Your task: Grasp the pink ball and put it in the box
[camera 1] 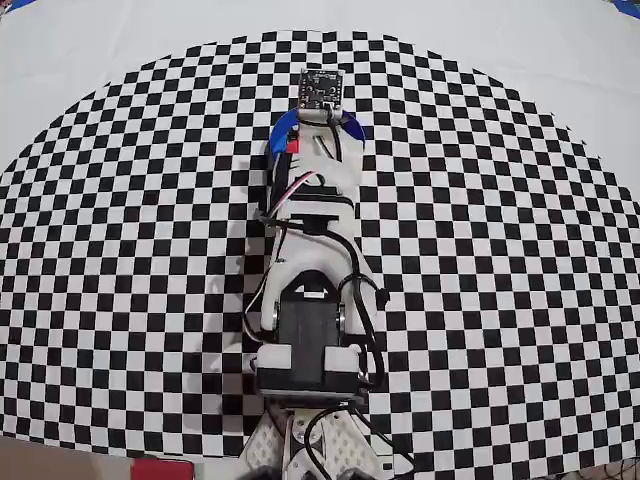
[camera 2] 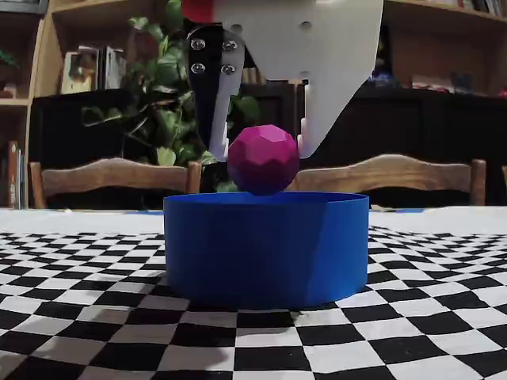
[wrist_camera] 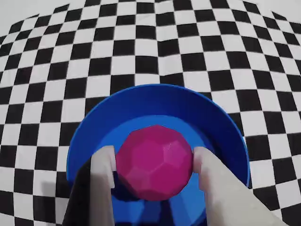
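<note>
The pink ball (wrist_camera: 154, 162) is a faceted magenta sphere held between my gripper's (wrist_camera: 154, 162) two white fingers (wrist_camera: 103, 165), directly over the open top of the round blue box (wrist_camera: 141, 101). In the fixed view the ball (camera 2: 262, 159) hangs just above the box's rim (camera 2: 266, 247), with my gripper (camera 2: 262, 150) shut on it from both sides. In the overhead view my arm covers the ball and only slivers of the box (camera 1: 279, 135) show beside the gripper (camera 1: 318, 118).
The box stands on a black-and-white checkered cloth (camera 1: 480, 260) on a white table. My arm's base (camera 1: 310, 360) sits at the near edge in the overhead view. Chairs (camera 2: 111, 176), a plant and shelves stand behind the table in the fixed view.
</note>
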Robot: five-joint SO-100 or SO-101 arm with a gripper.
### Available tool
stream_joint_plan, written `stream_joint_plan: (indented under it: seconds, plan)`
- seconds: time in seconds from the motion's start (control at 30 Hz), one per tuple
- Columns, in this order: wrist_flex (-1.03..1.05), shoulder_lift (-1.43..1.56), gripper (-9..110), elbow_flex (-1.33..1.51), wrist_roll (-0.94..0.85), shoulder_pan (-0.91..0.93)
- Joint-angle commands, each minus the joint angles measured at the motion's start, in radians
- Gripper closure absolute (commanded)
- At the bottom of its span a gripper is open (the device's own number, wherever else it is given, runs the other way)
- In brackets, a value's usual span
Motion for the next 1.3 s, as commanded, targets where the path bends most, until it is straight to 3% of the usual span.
stream_joint_plan:
  seconds: [0.0,1.07,1.2,1.27]
  plan:
    - [-0.005,0.003,101,-0.041,-0.006,0.002]
    - [-0.015,0.005,101,-0.041,-0.006,-0.003]
    - [-0.023,0.005,74,-0.041,-0.006,0.003]
    - [-0.040,0.005,70,-0.037,-0.003,0.005]
